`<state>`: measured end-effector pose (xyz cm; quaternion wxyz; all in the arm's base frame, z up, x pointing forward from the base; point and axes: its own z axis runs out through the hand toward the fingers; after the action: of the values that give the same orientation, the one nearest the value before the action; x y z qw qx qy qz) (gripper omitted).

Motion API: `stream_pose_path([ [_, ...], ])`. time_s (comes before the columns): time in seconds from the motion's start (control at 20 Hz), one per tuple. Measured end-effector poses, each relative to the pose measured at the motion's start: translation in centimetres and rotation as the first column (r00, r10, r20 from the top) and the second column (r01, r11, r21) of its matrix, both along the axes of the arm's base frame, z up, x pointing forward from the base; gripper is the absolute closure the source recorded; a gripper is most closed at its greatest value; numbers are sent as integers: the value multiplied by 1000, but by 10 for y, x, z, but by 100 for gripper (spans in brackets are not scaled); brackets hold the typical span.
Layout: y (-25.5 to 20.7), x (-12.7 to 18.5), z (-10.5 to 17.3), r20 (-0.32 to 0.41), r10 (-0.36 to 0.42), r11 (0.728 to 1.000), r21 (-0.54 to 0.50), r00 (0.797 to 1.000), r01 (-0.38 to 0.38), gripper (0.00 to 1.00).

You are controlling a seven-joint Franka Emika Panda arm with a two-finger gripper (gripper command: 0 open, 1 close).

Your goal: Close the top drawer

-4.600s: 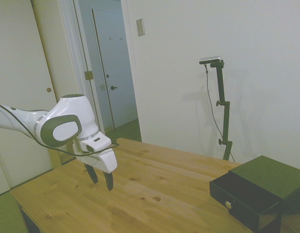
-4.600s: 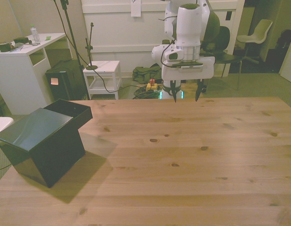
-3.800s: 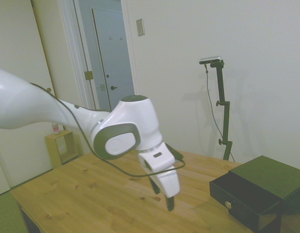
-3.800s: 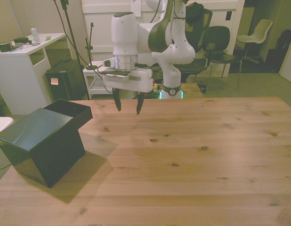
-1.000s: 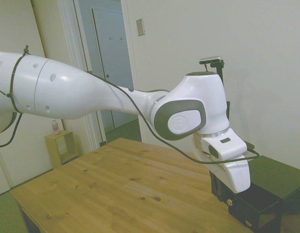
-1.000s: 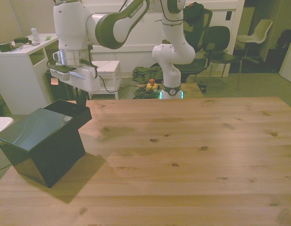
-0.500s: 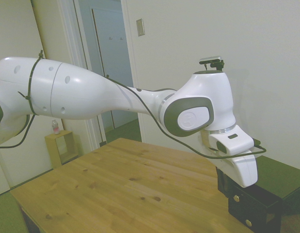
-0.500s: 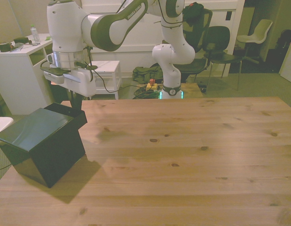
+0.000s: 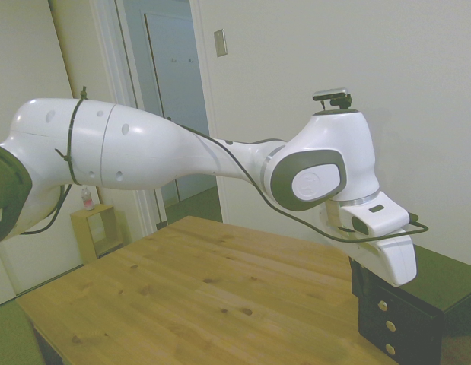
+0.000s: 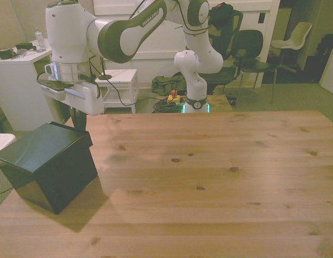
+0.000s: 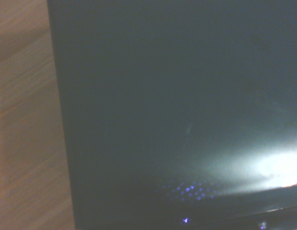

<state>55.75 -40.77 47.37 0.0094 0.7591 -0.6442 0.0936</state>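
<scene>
**A:** Working left to right across the front view, where does the task stand?

**B:** The cabinet (image 10: 45, 161) sits at about nine o'clock on the wooden table (image 10: 209, 177), at its edge; its lid reads as one plain dark slab with only a little jutting past the front edge; the gripper (image 10: 79, 121) hangs just behind that front, at about one o'clock from the cabinet's middle.

**A:** And the top drawer itself?

**B:** In the side view the top drawer (image 9: 381, 299) lies at roughly four o'clock in the picture; its knob sits slightly left of the two knobs below, so I judge it still a little open.

**A:** Are the fingers apart or together?

**B:** Together; the front view shows them just below the white hand.

**A:** So what is left?

**B:** Little, by my reckoning; a last seating push, then drawing the arm clear; the wrist view shows only dark glossy panel beside wood, which settles nothing.
</scene>
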Motion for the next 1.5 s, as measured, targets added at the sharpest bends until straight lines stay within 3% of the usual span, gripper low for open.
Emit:
stream_pose_path([
  [1.5,-4,18,8,-21,75,997,-20,997,-76,100],
])
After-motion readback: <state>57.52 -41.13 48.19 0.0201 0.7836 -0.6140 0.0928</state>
